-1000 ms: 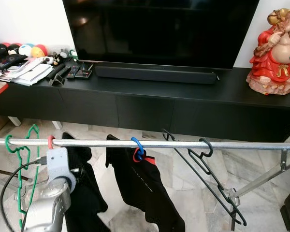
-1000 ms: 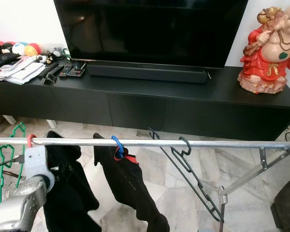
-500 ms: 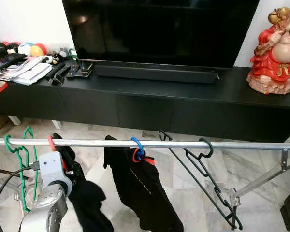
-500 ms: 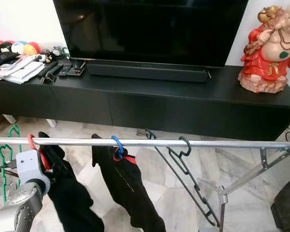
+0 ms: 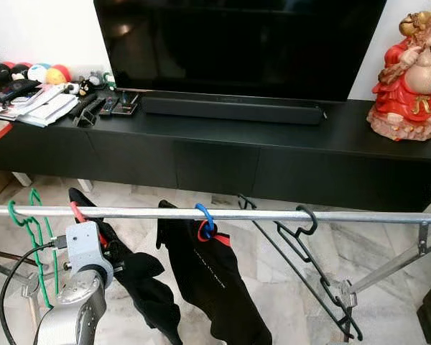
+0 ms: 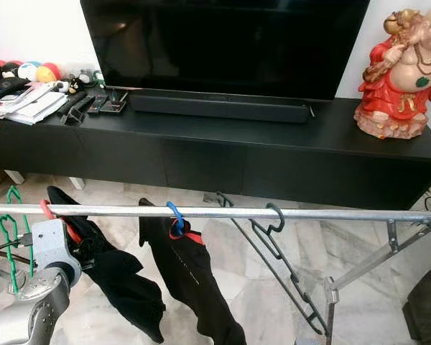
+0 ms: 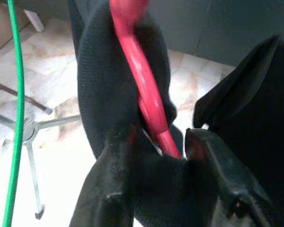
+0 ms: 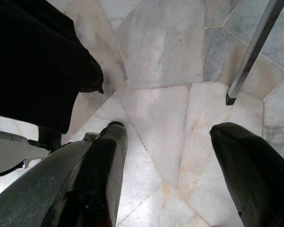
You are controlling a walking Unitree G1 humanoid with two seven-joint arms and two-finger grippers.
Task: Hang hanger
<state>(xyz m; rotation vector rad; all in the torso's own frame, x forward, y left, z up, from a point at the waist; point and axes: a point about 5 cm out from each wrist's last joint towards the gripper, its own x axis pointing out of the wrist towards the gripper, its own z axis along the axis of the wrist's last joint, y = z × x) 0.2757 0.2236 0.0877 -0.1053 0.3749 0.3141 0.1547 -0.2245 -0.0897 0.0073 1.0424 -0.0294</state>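
Note:
A silver rail (image 5: 273, 214) runs across in front of me. Near its left end is the hook of a red hanger (image 5: 77, 213) that carries a black garment (image 5: 147, 287), which hangs tilted to the right. My left gripper (image 7: 161, 151) is just below the rail, shut on the red hanger's bar (image 7: 146, 94) with black cloth around it. Left of the red hanger hangs a green hanger; further along the rail to the right hang a blue hanger (image 5: 205, 219) with another black garment and an empty black hanger (image 5: 309, 266). My right gripper (image 8: 169, 128) hangs open over the marble floor.
Behind the rack stands a low black TV cabinet (image 5: 273, 154) with a TV, a soundbar (image 5: 230, 109), remotes and papers at its left end, and a red statue (image 5: 409, 72) at its right. The rack's slanted leg (image 5: 388, 269) is at the lower right.
My left wrist has stayed just below the rail. The black garment on the red hanger has swung so its lower end points right. The red hook stays at the rail.

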